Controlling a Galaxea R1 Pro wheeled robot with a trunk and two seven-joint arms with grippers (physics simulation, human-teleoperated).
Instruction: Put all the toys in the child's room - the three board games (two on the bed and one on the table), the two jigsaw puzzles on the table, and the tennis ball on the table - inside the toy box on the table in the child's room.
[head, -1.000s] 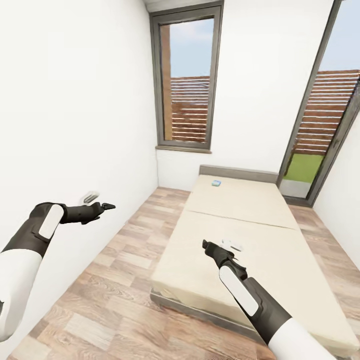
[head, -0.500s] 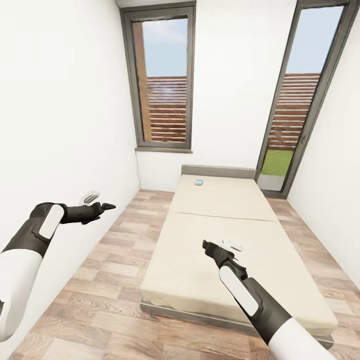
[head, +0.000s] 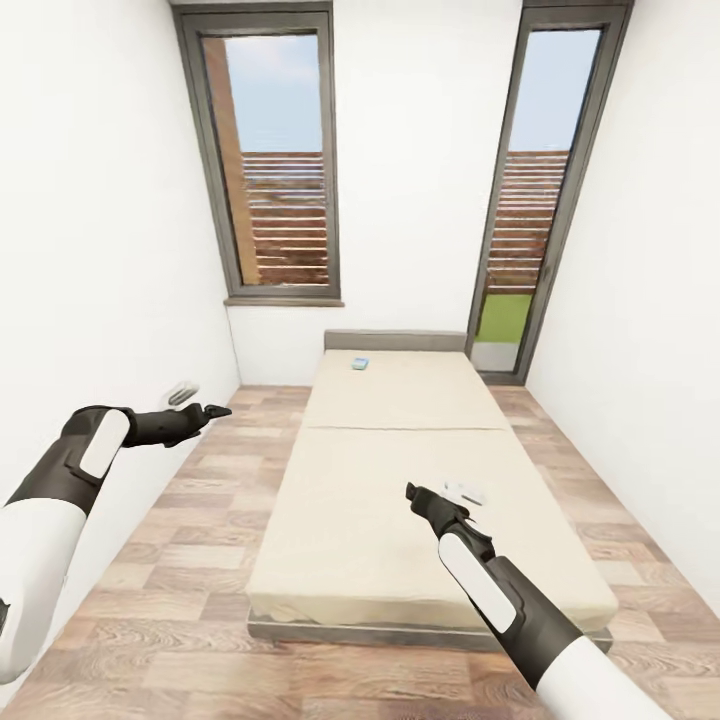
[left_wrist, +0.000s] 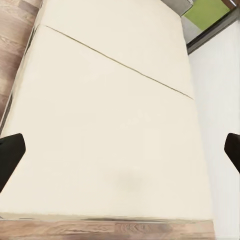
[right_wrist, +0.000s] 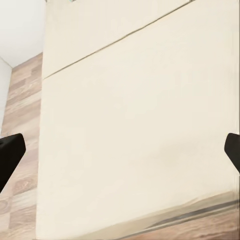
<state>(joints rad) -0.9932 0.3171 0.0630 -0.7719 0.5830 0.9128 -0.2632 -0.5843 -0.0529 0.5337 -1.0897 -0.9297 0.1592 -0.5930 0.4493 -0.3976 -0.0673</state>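
The robot is facing the bed (head: 400, 500) from its foot end, with both arms held out. The left gripper (head: 215, 411) is hanging above the wooden floor (head: 200, 540) with its fingers spread wide, and the right gripper (head: 415, 495) is hovering over the mattress, likewise open. A small blue board game (head: 359, 364) is lying near the grey headboard (head: 395, 340).

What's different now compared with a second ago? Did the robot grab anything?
Nothing was grabbed or let go. The view itself has swung: the bed now sits centred with both windows showing, so the robot turned to face it. On the bed, the small blue board game near the headboard lies as before. Both arms keep their pose; the left gripper holds nothing.
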